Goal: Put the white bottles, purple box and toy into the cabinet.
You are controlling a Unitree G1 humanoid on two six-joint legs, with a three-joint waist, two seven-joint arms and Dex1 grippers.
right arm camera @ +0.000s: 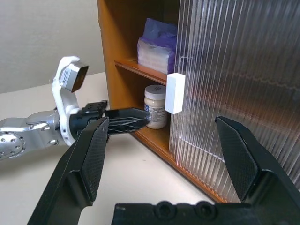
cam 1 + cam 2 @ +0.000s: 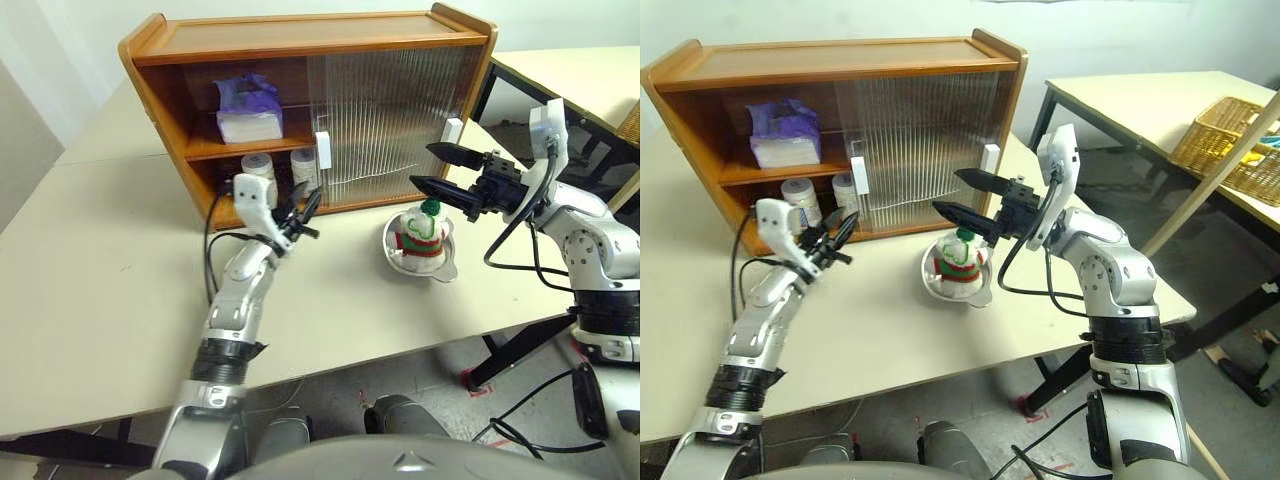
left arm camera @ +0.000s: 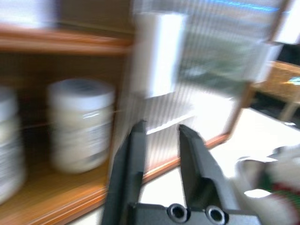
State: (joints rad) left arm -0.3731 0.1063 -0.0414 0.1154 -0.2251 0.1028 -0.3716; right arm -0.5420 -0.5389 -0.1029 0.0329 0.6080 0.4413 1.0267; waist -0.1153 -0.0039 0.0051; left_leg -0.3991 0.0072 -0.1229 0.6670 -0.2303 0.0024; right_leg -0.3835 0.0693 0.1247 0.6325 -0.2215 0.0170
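Observation:
The cabinet [image 2: 300, 35] stands on the table with its left side open. On its upper shelf lies the purple box [image 2: 248, 108], and both white bottles [image 2: 258, 170] [image 2: 304, 165] stand on the lower shelf. My left gripper [image 2: 303, 210] hovers just in front of the lower shelf, its fingers [image 3: 136, 154] close together with nothing between them. The toy [image 2: 422, 232] sits in a steel bowl [image 2: 445, 262] in front of the closed door. Just above the toy, my right gripper [image 2: 421, 165] is open and empty, pointing toward the cabinet.
A ribbed sliding door [image 2: 385, 125] with white block handles [image 2: 323, 150] [image 2: 453, 130] covers the cabinet's right half. A second table with a wicker basket [image 2: 1230, 145] stands to the right. Black cables hang from both arms.

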